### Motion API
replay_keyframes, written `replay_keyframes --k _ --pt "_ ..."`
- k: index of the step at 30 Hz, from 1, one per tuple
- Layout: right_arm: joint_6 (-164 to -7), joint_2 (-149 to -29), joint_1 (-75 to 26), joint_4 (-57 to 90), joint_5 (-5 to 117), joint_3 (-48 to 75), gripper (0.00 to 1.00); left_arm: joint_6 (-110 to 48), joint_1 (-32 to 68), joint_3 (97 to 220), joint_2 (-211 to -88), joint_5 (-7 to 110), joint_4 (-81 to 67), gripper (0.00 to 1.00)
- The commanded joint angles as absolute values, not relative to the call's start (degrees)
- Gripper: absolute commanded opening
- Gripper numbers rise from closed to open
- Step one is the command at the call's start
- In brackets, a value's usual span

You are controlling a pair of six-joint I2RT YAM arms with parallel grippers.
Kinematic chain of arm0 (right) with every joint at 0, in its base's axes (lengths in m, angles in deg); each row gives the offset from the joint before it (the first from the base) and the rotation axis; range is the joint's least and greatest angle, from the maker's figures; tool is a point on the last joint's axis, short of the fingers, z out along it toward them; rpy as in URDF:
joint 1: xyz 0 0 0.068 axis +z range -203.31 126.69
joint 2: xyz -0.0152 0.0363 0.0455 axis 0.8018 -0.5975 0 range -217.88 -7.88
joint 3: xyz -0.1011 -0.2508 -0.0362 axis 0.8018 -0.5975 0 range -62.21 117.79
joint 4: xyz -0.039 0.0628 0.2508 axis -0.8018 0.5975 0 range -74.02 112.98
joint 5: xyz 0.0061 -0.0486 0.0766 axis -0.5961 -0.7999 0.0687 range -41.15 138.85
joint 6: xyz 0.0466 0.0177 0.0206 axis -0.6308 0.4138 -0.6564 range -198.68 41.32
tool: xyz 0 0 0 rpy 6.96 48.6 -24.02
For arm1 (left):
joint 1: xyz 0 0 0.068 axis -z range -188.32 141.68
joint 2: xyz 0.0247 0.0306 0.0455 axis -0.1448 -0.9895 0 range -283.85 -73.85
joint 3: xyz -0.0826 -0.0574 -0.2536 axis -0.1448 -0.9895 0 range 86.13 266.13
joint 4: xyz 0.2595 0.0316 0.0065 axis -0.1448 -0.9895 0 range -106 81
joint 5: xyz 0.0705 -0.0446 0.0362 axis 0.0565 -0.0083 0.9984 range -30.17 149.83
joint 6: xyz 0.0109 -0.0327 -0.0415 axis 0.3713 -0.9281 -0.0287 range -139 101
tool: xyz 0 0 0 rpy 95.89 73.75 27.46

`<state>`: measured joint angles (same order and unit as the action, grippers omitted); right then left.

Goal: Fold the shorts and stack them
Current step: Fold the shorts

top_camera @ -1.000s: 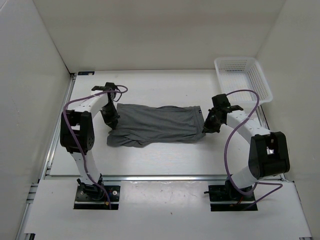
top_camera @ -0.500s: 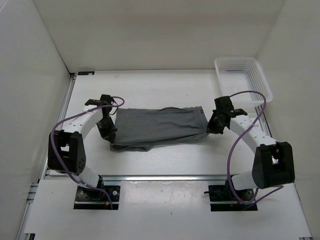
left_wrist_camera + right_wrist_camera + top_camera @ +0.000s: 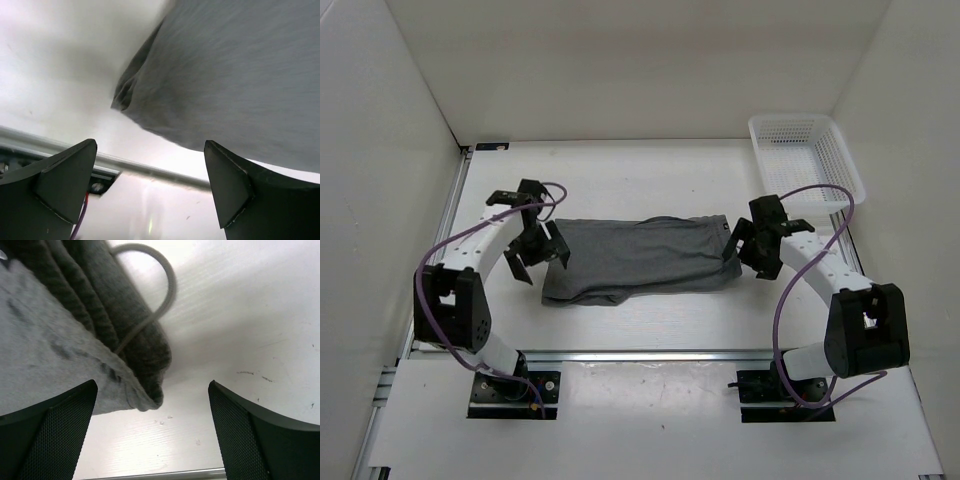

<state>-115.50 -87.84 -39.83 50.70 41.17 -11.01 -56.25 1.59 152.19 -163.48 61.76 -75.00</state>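
On the table, one pair of grey shorts lies flat between the two arms, each bent inward toward one end of the cloth. The left gripper and right gripper hang low, fingers spread wide, pinching nothing. One white basket sits in the far right corner.

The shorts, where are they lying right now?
In the top view, the shorts lie mid-table between the left hand and the right hand, both open; the white basket sits in the far-right corner.
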Motion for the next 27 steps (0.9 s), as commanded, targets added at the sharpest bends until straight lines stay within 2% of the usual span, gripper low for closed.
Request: replay_keyframes --k 1,13,14,16,23,27 --pt "-114.3 -87.5 -40.1 51.2 41.1 -7.5 0.96 -55.0 -0.7 157.7 -159.1 65.4 -76.7 1.0" --pt "-111.7 -98.3 -42.2 49.9 47.8 -3.9 1.0 -52.6 -2.6 164.2 -177.5 63.1 -67.1 0.96" --pt "-111.1 -98.3 -43.1 49.0 48.7 -3.9 0.96 -52.0 -3.9 163.5 -178.4 62.0 -66.2 0.96" --pt "-111.1 -97.7 -43.8 47.9 51.2 -6.4 0.81 -52.0 -4.6 162.2 -179.9 59.1 -64.6 0.95" --pt "-114.5 -101.2 -45.0 41.9 56.8 -11.4 0.82 -52.0 -5.2 158.9 -183.2 56.5 -61.3 0.93" --pt "-115.7 -103.1 -45.0 40.1 57.3 -12.7 0.78 -52.0 -5.2 157.8 -183.9 56.5 -60.2 0.93"
